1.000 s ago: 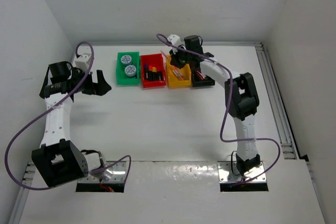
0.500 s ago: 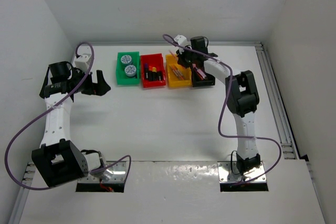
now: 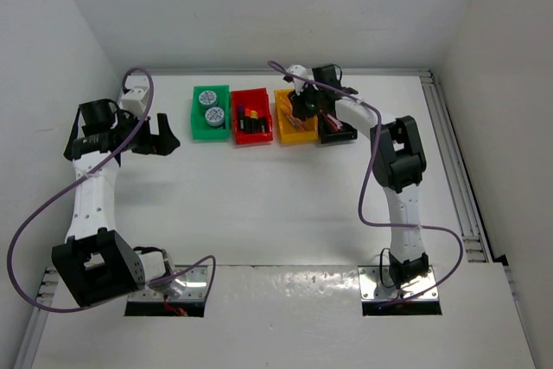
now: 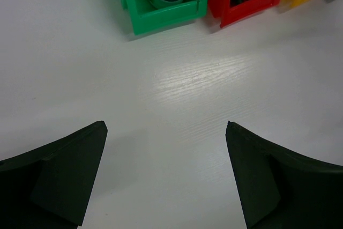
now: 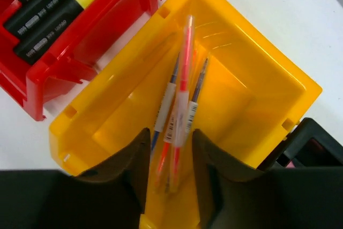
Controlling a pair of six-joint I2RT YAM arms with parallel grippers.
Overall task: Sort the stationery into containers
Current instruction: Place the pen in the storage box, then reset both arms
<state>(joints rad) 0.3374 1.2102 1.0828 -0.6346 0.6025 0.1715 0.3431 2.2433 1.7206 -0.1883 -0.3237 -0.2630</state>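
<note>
White table (image 3: 259, 205), plain white walls (image 3: 276, 15) on three sides.

The light is bright and even and comes from above; shadows are faint. On the table (image 4: 177, 79), just ahead of the left claw (image 4: 165, 124), lies a soft white glare. Its fingers (image 4: 59, 175) are very dark, almost without detail. The right claw (image 5: 170, 132) looks soft, and the pens (image 5: 185, 68) between its fingers blur at the near end.
</note>
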